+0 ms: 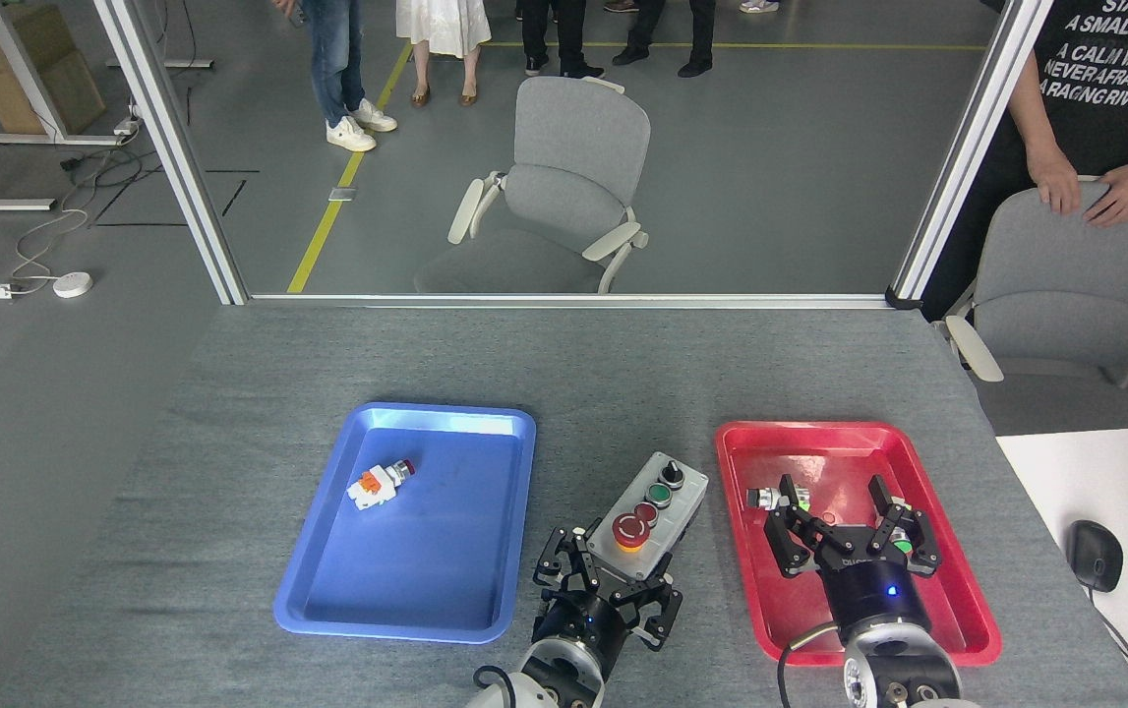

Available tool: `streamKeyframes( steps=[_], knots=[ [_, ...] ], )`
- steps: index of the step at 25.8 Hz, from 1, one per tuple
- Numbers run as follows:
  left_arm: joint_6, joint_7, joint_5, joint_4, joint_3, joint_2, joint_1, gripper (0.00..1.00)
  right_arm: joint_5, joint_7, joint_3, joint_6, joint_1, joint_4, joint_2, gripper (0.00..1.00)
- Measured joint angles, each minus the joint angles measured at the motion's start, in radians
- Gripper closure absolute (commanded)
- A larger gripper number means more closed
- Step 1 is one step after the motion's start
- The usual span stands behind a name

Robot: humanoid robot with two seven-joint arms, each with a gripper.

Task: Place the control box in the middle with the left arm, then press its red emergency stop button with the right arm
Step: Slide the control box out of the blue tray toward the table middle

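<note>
Left tool (608, 590) clamps control box (649, 513) tilted rightward; right tool (852, 529) spread apart.

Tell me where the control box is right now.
In the head view the control box is over the bare grey table between the blue tray and red tray, gripped by the left gripper.

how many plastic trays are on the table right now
2. The blue tray lies on the left side of the grey table; the red tray lies on the right, under the right hand. None seems hidden.
</note>
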Motion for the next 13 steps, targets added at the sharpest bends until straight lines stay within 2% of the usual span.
streamKeyframes(
  steps=[10, 11, 12, 13],
  knots=[
    [-0.027, -0.005, 0.0, 0.051, -0.048, -0.001, -0.025, 1.0, -0.001, -0.006, 0.001, 0.002, 0.003, 0.0, -0.003, 0.02],
    [-0.032, -0.007, 0.0, 0.052, -0.049, -0.001, -0.024, 0.92, -0.001, -0.006, 0.001, 0.002, 0.004, 0.0, -0.004, 0.02],
    [-0.039, -0.014, 0.0, 0.053, -0.05, -0.001, -0.024, 0.74, -0.002, -0.006, 0.001, 0.003, 0.005, 0.0, -0.005, 0.02],
    [-0.04, -0.019, 0.0, 0.054, -0.05, -0.001, -0.025, 0.62, -0.002, -0.006, 0.001, 0.003, 0.005, 0.0, -0.006, 0.02]
  ],
)
